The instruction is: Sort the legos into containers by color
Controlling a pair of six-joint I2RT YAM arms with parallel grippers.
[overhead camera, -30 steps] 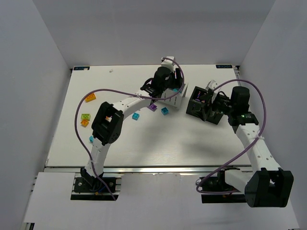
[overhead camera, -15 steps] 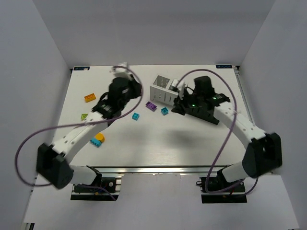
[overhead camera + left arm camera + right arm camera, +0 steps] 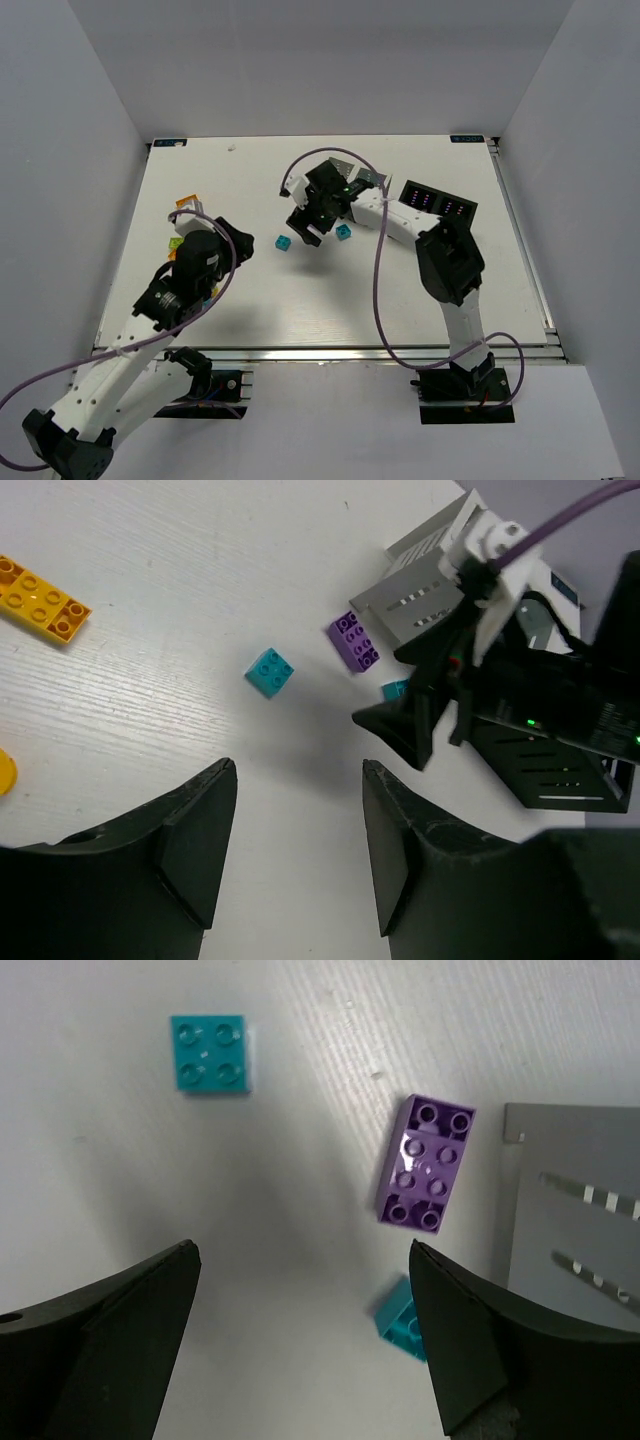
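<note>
Bright, even light, soft shadows; wrist views' foreground seems slightly blurred.

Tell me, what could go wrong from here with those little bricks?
The right gripper hangs open with the purple brick off to one side, not centred, and the white container close beside. Coming down, it might knock either. A cyan brick nearby could get pinched too. The left gripper faces the same patch, so the arms might clash.

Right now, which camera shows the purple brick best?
Right wrist: the purple brick lies large, unobstructed, all eight studs countable. Left wrist shows it smaller, at a slant. From the top, the right arm covers it.
</note>
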